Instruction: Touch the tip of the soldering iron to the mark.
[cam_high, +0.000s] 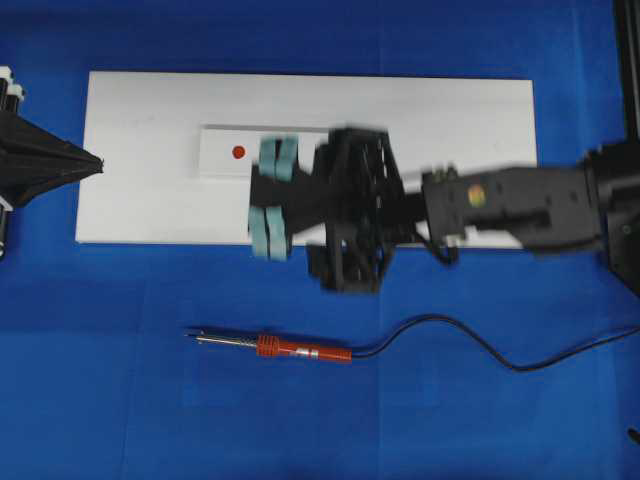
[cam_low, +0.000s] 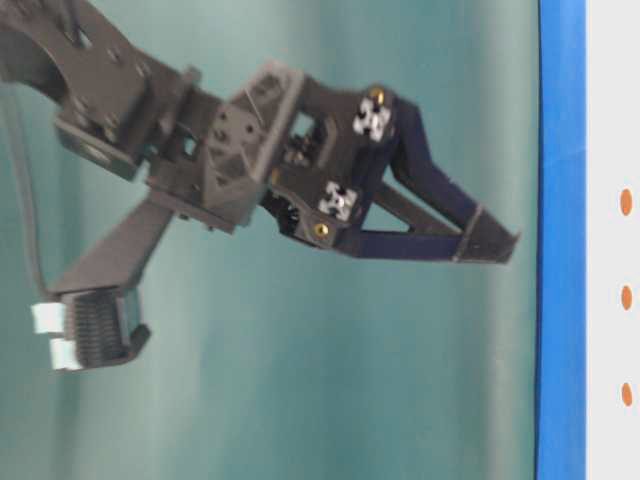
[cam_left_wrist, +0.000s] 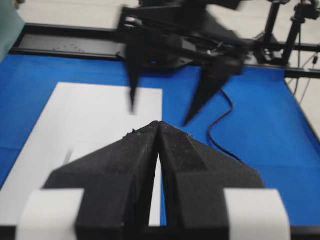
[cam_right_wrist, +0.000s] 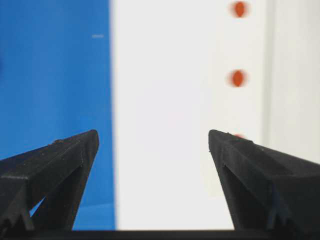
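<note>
Currently right end effector (cam_high: 272, 199) hovering wide open, empty, over white board (cam_high: 140, 200); left end effector (cam_left_wrist: 159, 131) closed. Soldering iron (cam_high: 272, 347) lying untouched on blue surface (cam_high: 120, 400), near below. Likely light, rigid; grasp orange handle, cord dragging.

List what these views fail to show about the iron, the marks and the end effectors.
- Marks: overhead shows one red mark; the right end effector covers the rest of the strip.
- Soldering iron: only overhead shows more than its cord; its tip is too small to make out and its cord is cut off by the right edge.
- Left end effector: overhead shows little beyond its tip.
- Right end effector: motion-blurred in the left wrist and overhead views.
</note>
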